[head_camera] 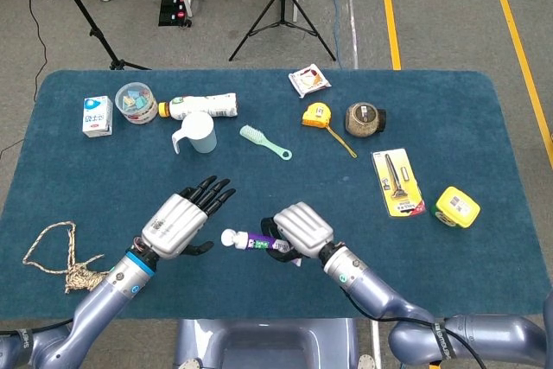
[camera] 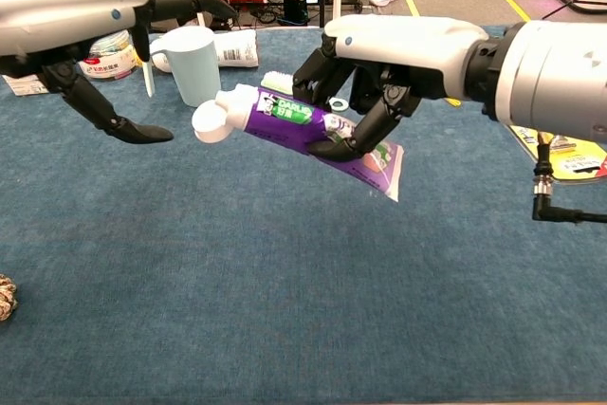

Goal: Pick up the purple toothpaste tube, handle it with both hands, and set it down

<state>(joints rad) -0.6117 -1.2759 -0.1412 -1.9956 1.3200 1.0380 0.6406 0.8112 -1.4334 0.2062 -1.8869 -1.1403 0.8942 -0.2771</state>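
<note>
The right hand [camera: 379,64] gripped the one purple toothpaste tube [camera: 303,125] above the table [head_camera: 449,110], cap [head_camera: 230,238] pointing at the left hand [head_camera: 177,224], which was spread wide with nothing in it, just beside the cap and not touching. Farther out lay one blue cup [head_camera: 199,132], one green brush [head_camera: 263,142], one tape measure [head_camera: 315,115] [head_camera: 455,206], one rope [head_camera: 56,252], one razor pack [head_camera: 397,182].
</note>
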